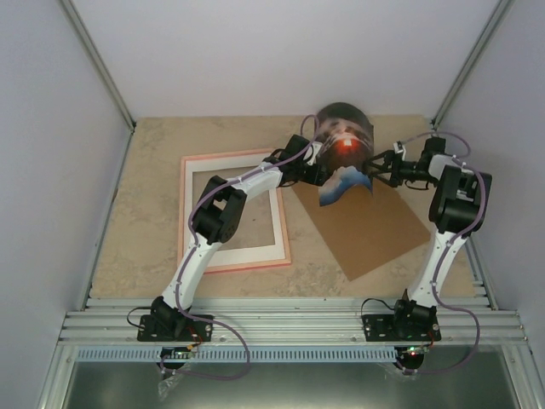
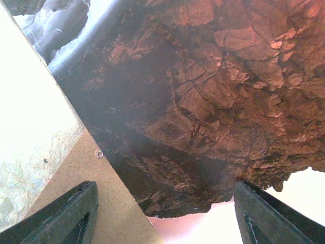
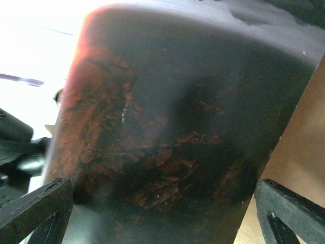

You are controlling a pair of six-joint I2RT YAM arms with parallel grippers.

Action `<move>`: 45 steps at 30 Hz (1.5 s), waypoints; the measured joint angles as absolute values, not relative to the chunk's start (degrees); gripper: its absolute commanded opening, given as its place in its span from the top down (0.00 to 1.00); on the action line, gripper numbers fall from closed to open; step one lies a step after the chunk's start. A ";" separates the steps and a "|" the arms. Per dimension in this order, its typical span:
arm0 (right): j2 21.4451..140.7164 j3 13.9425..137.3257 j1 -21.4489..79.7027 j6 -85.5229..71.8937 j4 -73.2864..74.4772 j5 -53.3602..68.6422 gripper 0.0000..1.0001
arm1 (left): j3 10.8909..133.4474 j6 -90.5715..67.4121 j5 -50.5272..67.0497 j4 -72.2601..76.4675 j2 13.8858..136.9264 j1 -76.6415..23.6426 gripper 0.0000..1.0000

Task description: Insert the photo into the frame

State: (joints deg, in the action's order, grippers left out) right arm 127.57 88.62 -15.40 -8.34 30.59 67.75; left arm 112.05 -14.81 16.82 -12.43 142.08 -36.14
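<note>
None of the actual fitting is done yet, as far as can be judged. The photo (image 1: 345, 141) hangs in the air over the far middle of the table (image 1: 145, 256), bowed into an arch between the two grippers. Its red glow is on top and its blue-white end droops toward the near side. The frame (image 1: 182, 221) lies flat on the table to the left, apart from the photo, with a white mat (image 1: 230, 164) showing inside its rim. The brown backing board (image 1: 366, 226) lies to the right, its far corner under the photo. The photo has not been carried across, flattened or laid into the frame.

The left arm reaches from its base up and rightward across the frame, elbow raised above it, and the left gripper (image 1: 317, 162) meets the photo's left edge. Its jaws stand well apart with the dark print spanning the gap; whether they press on the sheet cannot be told. The right arm rises along the right side, bends, and points leftward. The right gripper (image 1: 373, 166) is at the photo's right edge, its jaws spread wide, and no grip on the photo shows.
</note>
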 measured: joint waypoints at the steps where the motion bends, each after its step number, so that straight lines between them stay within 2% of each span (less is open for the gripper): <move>1: 127.57 88.64 -15.09 -7.86 31.75 66.13 0.02 | 112.03 -14.81 16.82 -12.40 142.08 -36.16 0.25; 7: 127.61 88.64 -15.14 -5.87 35.73 63.51 0.08 | 111.07 -14.35 16.82 -11.25 141.88 -36.18 0.25; 11: 127.55 88.16 -15.33 -6.33 34.74 67.61 0.03 | 110.85 -13.96 16.82 -10.83 141.88 -36.25 0.25; 19: 124.27 83.66 -14.06 -10.48 27.94 75.40 0.02 | 110.45 -13.43 16.82 -10.22 141.78 -36.42 0.24; 25: 123.92 85.69 -10.70 -9.26 30.26 70.98 0.03 | 109.23 -12.45 16.88 -9.85 141.03 -36.97 0.24; 27: 123.94 85.78 -10.20 -8.49 31.11 69.76 0.05 | 107.85 -12.32 17.17 -9.41 140.16 -37.19 0.23; 31: 123.94 85.86 -9.89 -5.67 33.36 68.45 0.09 | 101.08 -12.51 19.46 -8.88 135.52 -37.63 0.21; 38: 123.74 85.86 -8.73 1.06 37.41 68.27 0.10 | 85.93 -15.51 24.47 -4.45 122.13 -37.71 0.16; 45: 122.19 85.86 -2.55 5.13 38.65 67.22 0.11 | 73.41 -20.12 29.76 1.80 106.80 -31.86 0.09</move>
